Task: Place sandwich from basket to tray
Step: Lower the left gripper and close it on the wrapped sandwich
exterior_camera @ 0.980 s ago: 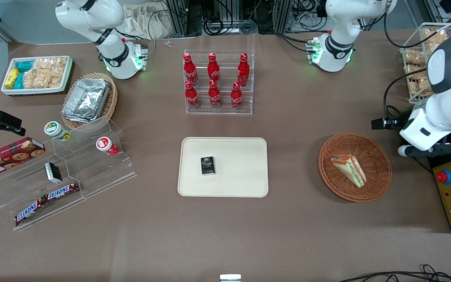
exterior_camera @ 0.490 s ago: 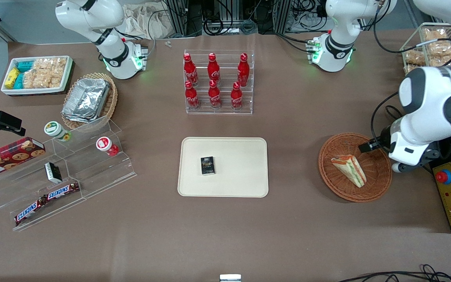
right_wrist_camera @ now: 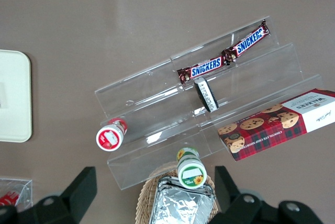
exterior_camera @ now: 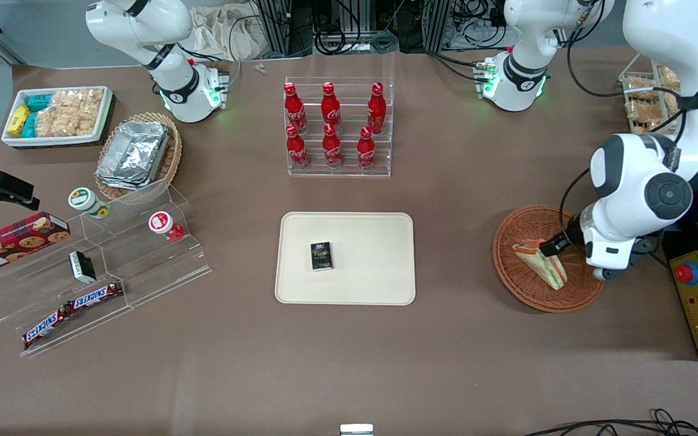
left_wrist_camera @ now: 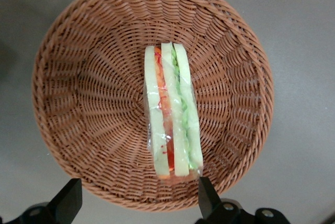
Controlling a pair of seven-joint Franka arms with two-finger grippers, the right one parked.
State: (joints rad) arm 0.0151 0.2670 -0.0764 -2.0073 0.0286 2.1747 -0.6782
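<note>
Gripper [left_wrist_camera: 137, 203] wide open, holding nothing, hovering above the basket [left_wrist_camera: 78, 67], fingers [left_wrist_camera: 68, 200] apart over the rim. Sandwich [left_wrist_camera: 172, 111] lies in basket, wrapped, filling edge up, untouched. Basket sits toward working arm's end of table from tray [exterior_camera: 379, 281]; small dark box [exterior_camera: 321, 255] on tray.

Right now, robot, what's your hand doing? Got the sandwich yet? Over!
Hand open, hovering over the basket. Sandwich lying in basket, not gripped. Tray waiting, small dark box on it, room beside it.
</note>
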